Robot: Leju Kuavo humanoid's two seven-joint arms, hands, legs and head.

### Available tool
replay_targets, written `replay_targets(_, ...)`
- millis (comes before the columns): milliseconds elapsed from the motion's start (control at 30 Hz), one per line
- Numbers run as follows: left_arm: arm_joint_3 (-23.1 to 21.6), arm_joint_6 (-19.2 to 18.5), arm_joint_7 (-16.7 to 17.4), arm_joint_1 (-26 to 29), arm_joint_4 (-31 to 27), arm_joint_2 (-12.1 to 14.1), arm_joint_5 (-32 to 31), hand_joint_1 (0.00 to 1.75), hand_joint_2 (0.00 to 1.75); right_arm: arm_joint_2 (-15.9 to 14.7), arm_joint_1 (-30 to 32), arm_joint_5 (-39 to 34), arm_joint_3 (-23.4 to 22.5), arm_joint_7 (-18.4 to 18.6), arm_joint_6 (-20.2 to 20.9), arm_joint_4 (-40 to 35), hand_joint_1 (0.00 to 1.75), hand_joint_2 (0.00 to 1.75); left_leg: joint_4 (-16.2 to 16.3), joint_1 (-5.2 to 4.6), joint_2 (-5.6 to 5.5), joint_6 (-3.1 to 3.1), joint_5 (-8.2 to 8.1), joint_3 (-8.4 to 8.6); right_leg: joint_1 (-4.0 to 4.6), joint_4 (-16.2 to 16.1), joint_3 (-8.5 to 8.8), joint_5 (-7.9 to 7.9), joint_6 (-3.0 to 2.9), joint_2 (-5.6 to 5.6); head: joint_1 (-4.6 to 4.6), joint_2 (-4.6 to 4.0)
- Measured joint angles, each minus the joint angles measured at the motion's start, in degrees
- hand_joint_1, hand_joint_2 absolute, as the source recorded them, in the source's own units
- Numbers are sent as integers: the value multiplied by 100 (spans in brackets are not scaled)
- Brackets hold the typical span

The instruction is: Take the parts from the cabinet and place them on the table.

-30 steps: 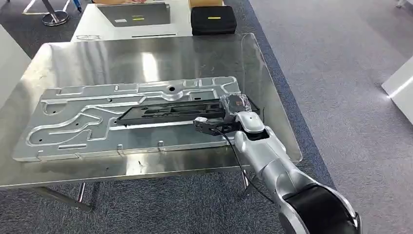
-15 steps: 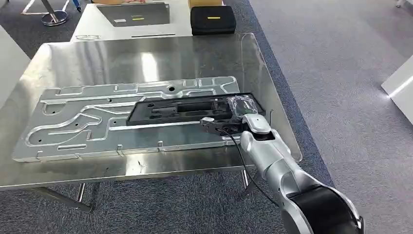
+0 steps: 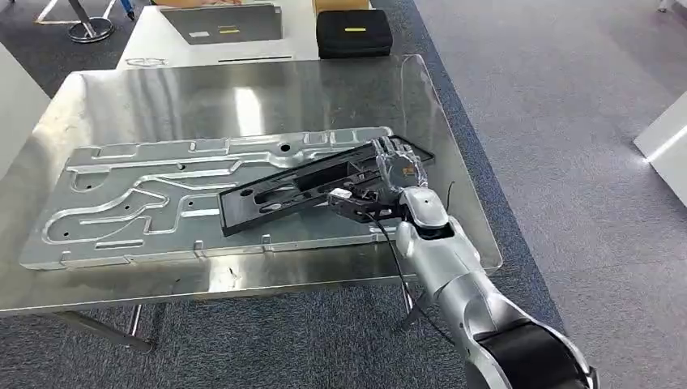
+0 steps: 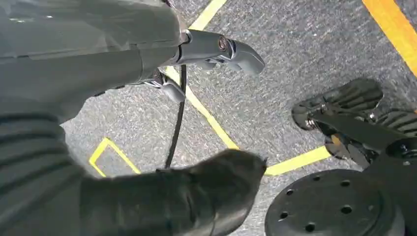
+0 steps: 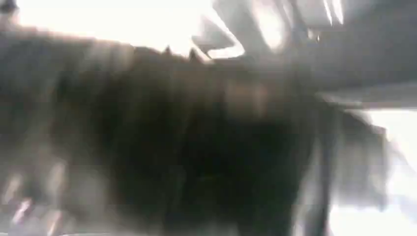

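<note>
While gripped by the right robot hand (image 3: 394,172), the long black slotted part (image 3: 312,188) tilts over ribbed metal plate (image 3: 146,203).

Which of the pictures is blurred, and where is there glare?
Right wrist view: heavy motion blur, only dark smears with overexposed white patches. Head view: sharp, with lamp glare on the steel table. Left wrist view: mostly sharp floor, the near left hand soft.

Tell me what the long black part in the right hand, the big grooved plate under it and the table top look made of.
Black part: matte, dull black, likely moulded plastic. Grooved plate: bare silvery metal, probably stamped aluminium or steel, with pressed channels and soft glare. Table top: brushed stainless-looking sheet, streaky reflections. The right hand holds the black part's end.
</note>
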Motion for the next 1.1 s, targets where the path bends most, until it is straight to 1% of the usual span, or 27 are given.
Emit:
replay_targets(33,2,-44,234,19,-102,24,141,0,0,29,83,53,0,-20,69,-146,0,0,0,0,0,-1,-2,2,0,0,1,-2,0,0,0,0)
replay_targets(67,2,-5,428,50,-246,46,226,0,0,61,190,83,2,-22,-43,-200,0,0,0,0,1,3,-5,4,0,0,3,-4,1,1,2,0)
replay_targets(133,0,93,567,118,-530,87,278,0,0,126,411,109,2,-20,-283,-195,0,0,0,0,1,3,-6,1,0,0,0,-5,-2,2,0,0)
replay_targets(267,-4,128,613,189,-792,127,294,0,0,179,568,94,2,-33,-447,-176,0,0,0,0,-1,3,-6,-5,-1,0,-5,-6,-2,0,0,0)
replay_targets(467,-4,141,642,201,-999,186,296,0,0,247,655,31,48,-225,-373,-233,0,0,0,-1,0,3,-6,-5,-1,0,-4,-5,-2,1,2,0)
replay_targets(800,-4,177,655,226,-1117,236,287,0,0,282,767,2,105,-256,-386,-370,0,0,0,-1,0,3,-6,-6,-1,0,-5,-6,-2,1,0,0)
replay_targets(967,-4,181,655,238,-1155,265,296,0,0,282,812,-9,135,-278,-517,-453,0,0,4,-13,-1,4,-6,-7,-15,-4,-5,-1,8,0,0,0)
replay_targets(1100,-4,188,650,239,-1155,267,291,0,0,280,866,-9,195,-282,-550,-587,0,0,8,-31,-1,21,-11,-6,-32,-5,-6,2,36,1,0,0)
